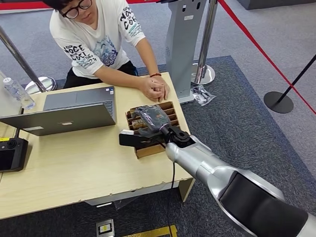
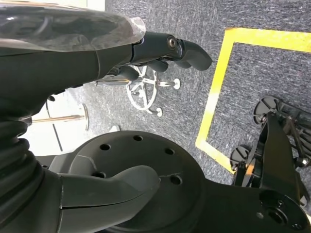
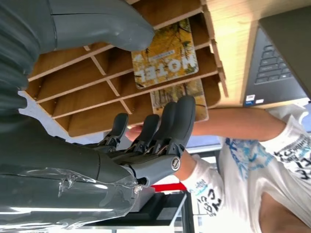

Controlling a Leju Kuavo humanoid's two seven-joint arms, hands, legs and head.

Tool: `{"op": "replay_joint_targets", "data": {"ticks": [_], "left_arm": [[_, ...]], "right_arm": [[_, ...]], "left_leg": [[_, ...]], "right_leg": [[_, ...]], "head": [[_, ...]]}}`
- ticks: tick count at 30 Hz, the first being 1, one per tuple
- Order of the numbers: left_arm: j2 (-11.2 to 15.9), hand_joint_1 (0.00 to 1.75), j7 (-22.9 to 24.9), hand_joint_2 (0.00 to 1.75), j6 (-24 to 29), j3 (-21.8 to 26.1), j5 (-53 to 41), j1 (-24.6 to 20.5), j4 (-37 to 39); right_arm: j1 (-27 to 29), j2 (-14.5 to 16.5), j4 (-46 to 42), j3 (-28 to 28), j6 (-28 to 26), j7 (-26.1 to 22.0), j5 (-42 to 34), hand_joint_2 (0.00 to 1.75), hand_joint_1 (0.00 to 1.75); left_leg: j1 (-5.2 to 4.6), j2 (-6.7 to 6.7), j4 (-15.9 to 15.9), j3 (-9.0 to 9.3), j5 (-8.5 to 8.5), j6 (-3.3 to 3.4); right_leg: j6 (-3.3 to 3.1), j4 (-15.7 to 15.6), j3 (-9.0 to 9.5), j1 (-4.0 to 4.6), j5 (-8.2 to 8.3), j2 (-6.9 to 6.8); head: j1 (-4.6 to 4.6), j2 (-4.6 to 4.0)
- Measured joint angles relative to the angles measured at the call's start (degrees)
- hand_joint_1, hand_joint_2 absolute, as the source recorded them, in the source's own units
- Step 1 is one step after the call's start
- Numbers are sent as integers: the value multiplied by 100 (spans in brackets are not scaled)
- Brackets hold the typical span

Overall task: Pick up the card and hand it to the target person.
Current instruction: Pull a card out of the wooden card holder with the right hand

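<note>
Setting: grey carpeted floor [image 1: 238, 118] with red barrier ropes [image 1: 260, 49] on metal posts, and a grey kiosk stand [image 1: 182, 44] behind the table.
Surface: light wooden table [image 1: 74, 168], seen from above in the head view.
Wooden rack: slotted organiser [image 1: 149, 148] near the table's right end; thin dividers form long compartments [image 3: 92, 82].
Card: yellow-orange card printed "HOTEL" [image 3: 165, 60] standing tilted in one compartment of the rack – a second, similar card [image 3: 199, 94] sits in the neighbouring compartment, partly hidden by the fingers.
Right hand: right hand [image 1: 151, 121] poised over the rack, palm down; in the right wrist view its thumb [image 3: 106, 24] and dark fingers [image 3: 183, 116] stand apart on either side of the card, with nothing held between them. Whether any fingertip touches the card, I cannot tell.
Right arm: silver arm [image 1: 209, 165] reaching in from the lower right, a black cable hanging beneath it.
Left hand: left hand [image 2: 154, 53] hanging over the floor, fingers extended and loosely together, holding nothing.
Person: seated at the far side of the table in a white printed T-shirt [image 1: 97, 34], hands clasped [image 1: 154, 89] on the table edge just beyond the rack.
Laptop: grey laptop [image 1: 70, 111], open, left of the rack.
Bottle: clear plastic bottle [image 1: 17, 91] at the far left.
Controller: black handheld device [image 1: 11, 153] at the table's left edge.
Floor marking: yellow tape line [image 2: 216, 92] on the carpet.
</note>
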Motion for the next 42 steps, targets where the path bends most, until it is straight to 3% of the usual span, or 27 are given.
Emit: {"op": "replay_joint_targets", "data": {"ticks": [9, 26, 35, 42], "left_arm": [[-1, 0, 50, 175, 56, -14, 0, 0, 0], [-1, 0, 59, 175, 60, -14, 0, 0, 0], [-1, 0, 50, 175, 56, -14, 0, 0, -2], [4, 0, 13, 175, 11, -14, 0, 0, 0]], "right_arm": [[-89, 0, 280, 2, 215, 106, 84, 175, 59], [-204, 2, 463, 61, 459, 203, 190, 175, 65], [-231, 2, 509, 90, 490, 287, 204, 175, 76], [-266, 1, 539, 90, 505, 393, 205, 175, 98]], "left_leg": [[0, 0, 0, 0, 0, 0], [0, 0, 0, 0, 0, 0], [0, 0, 0, 0, 0, 0], [0, 0, 1, 1, 0, 0]], "right_leg": [[0, 1, 1, 0, 0, 0], [0, 1, 1, 0, 0, 0], [0, 1, 1, 0, 0, 0], [0, 0, 1, 0, 0, 0]], "head": [[1, 0], [1, 0], [1, 0], [1, 0]]}}
